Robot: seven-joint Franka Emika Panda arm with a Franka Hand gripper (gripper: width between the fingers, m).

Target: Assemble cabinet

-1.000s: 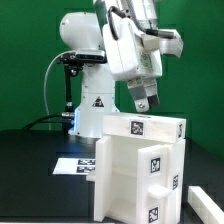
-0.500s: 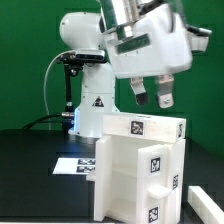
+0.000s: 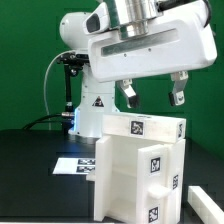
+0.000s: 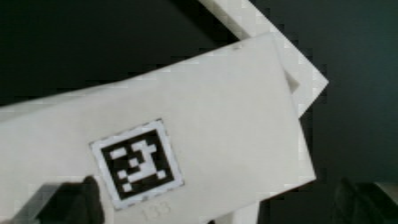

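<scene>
- Green backdrop behind, black counter [image 3: 30, 170] in front; everything sits on that dark top.
- Nearest the exterior camera stands the cabinet [image 3: 135, 170], a white box of flat panels, upright at the front of the counter, towards the exterior view's right.
- Its top panel carries a black-and-white tag [image 3: 136, 127]; more tags show on the front face lower down.
- A loose white part [image 3: 200, 196] lies by the cabinet's base at the exterior view's right; what kind of piece it is cannot be told.
- Handling, as a judgement: hard plastic, stiff, probably light for its bulk, with smooth faces that may slip under pinch. Thin panel edges look like the best hold; the whole box is likely too wide to span.
- Wrist view looks down on a white panel [image 4: 178, 130] with one tag [image 4: 139, 160], its corner against the dark counter.
- Just behind the cabinet, flat on the counter, lies the marker board [image 3: 78, 164], partly hidden by the box.
- Above the cabinet hang the jaws [image 3: 152, 96], spread wide, with both fingers [image 3: 129, 96] pointing down.
- Nothing sits between them and they touch nothing; clear air separates the tips from the top panel.
- Farthest back stands the arm's white base [image 3: 88, 100] against the green.
</scene>
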